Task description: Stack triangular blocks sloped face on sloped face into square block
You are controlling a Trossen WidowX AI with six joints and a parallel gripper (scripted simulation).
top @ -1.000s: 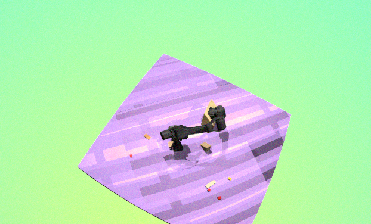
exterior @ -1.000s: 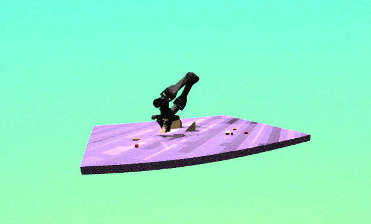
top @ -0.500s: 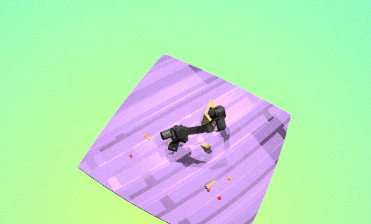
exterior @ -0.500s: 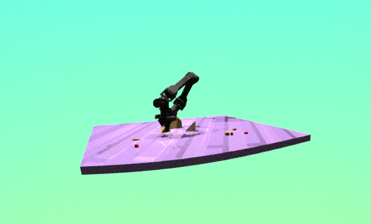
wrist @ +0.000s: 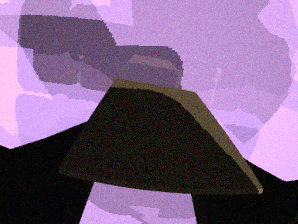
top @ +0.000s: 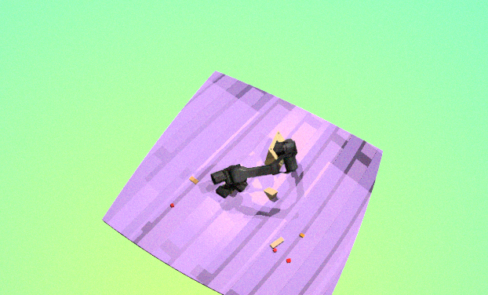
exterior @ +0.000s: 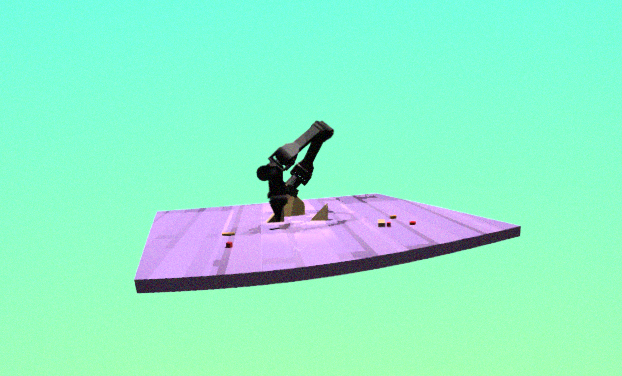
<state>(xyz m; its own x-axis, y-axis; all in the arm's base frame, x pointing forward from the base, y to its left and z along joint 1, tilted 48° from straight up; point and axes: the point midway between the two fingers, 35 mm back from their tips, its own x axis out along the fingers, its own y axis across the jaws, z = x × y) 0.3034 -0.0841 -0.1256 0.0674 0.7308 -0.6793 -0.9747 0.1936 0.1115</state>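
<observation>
My gripper (top: 283,152) (exterior: 280,206) (wrist: 148,131) is shut on a tan triangular block (top: 274,146) (exterior: 294,206) (wrist: 160,139). It holds the block low over the purple table (top: 217,118) (exterior: 327,270), left of the arm's base. I cannot tell whether the block touches the table. In the wrist view the block's dark face fills the space between my two black fingers. The other triangular block (top: 271,193) (exterior: 321,213) rests on the table by itself, a short way from the held one, with its point up.
A small tan block (top: 194,180) (exterior: 228,233) lies left of the arm's base. A tan bar (top: 277,242) (exterior: 381,223) and a small orange piece (top: 302,234) lie near the front right. Small red cubes (top: 172,205) (top: 288,260) are scattered around.
</observation>
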